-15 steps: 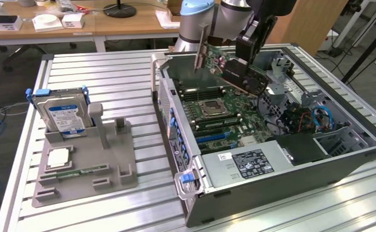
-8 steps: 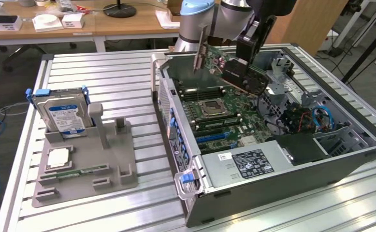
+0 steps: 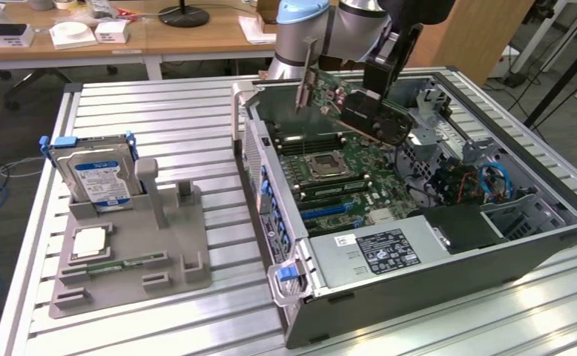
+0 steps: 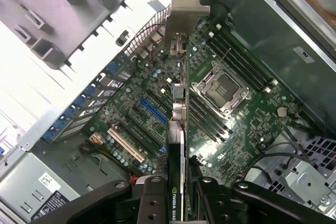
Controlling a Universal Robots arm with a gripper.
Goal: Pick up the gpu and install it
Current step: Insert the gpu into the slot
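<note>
Wrist view shows end effector [image 4: 181, 196] clamping gpu [image 4: 178, 109] edge-on above motherboard [image 4: 134, 85].

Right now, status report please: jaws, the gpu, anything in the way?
Jaws shut on gpu. Card held above open computer case, over motherboard, not seated. Nothing visible between card and board.

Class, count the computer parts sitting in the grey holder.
3: the hard drive upright at its far end, a silver chip lying flat in front, a memory stick lying nearest the camera. None seems hidden.
</note>
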